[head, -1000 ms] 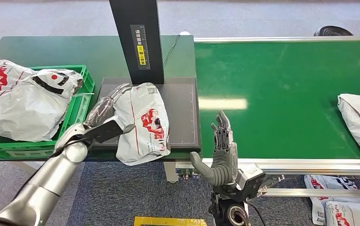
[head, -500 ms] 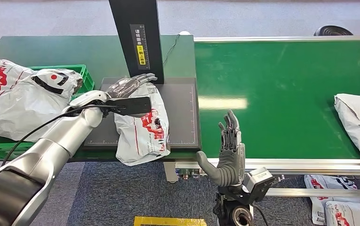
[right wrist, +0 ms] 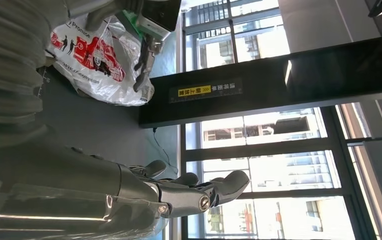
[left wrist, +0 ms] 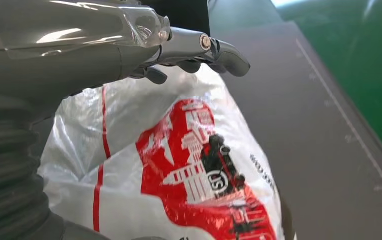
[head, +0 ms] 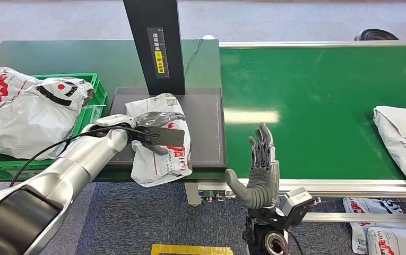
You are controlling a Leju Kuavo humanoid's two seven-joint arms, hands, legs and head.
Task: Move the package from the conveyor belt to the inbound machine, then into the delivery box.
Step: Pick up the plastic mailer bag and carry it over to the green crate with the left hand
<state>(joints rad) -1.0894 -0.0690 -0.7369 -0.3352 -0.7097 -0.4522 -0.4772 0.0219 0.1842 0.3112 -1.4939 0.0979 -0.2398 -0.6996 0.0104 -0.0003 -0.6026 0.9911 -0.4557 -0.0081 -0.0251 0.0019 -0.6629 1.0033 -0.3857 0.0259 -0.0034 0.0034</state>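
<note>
White-and-red crinkled plastic package on the dark grey scanner pad, left hand resting over it, grasp unclear, right hand empty beside the pad, fingers spread upright.

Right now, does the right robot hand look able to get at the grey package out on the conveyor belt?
Probably yes. The right robot hand is open at the near edge of the conveyor belt, and bare green belt lies between it and the grey package. It sits far off, so reach is uncertain.
</note>
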